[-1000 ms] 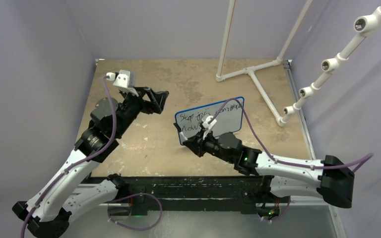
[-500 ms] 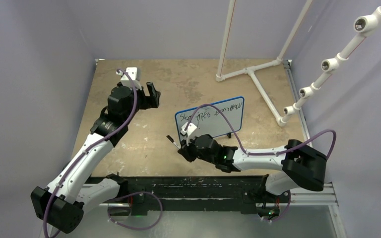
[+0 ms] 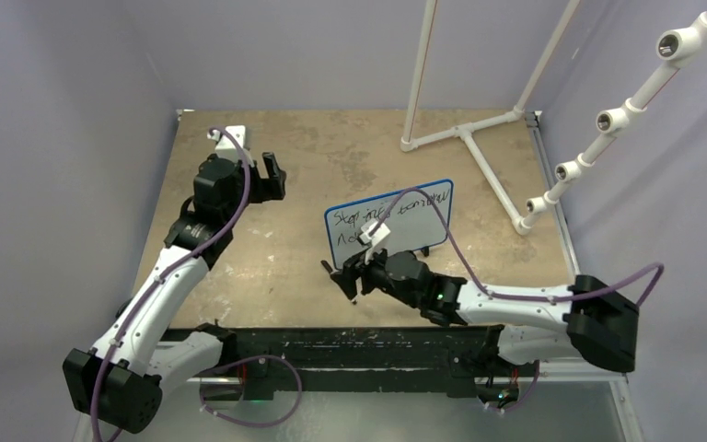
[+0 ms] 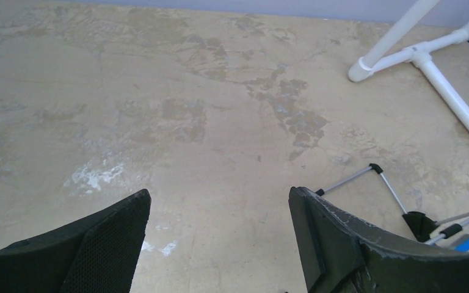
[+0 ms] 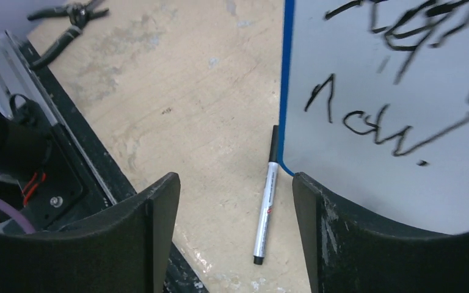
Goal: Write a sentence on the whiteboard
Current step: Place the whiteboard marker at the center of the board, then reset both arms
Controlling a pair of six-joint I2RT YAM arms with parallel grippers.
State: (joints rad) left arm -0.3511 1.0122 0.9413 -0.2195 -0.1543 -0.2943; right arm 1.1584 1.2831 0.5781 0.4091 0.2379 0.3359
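The whiteboard (image 3: 403, 230) stands tilted mid-table, white with a blue rim; the black handwritten sentence (image 3: 388, 211) runs across it in two lines. The right wrist view shows the whiteboard (image 5: 403, 73) and the sentence (image 5: 383, 125) close up. A grey marker (image 5: 265, 201) with a black cap lies flat on the table by the board's lower left corner. Above it my right gripper (image 3: 342, 276) (image 5: 234, 180) is open, holding nothing. My left gripper (image 3: 273, 175) (image 4: 218, 194) is open and empty over bare table, left of the board. The board's wire stand (image 4: 392, 189) shows at its right.
A white pipe frame (image 3: 465, 133) stands at the back right, with a pipe rack (image 3: 608, 120) along the right wall. Pliers (image 5: 67, 18) lie on the table toward the front left. A black rail (image 3: 350, 345) runs along the near table edge.
My right gripper has opened and let go of the marker, which now lies on the table by the board. The left arm has come down and moved a little to the left.
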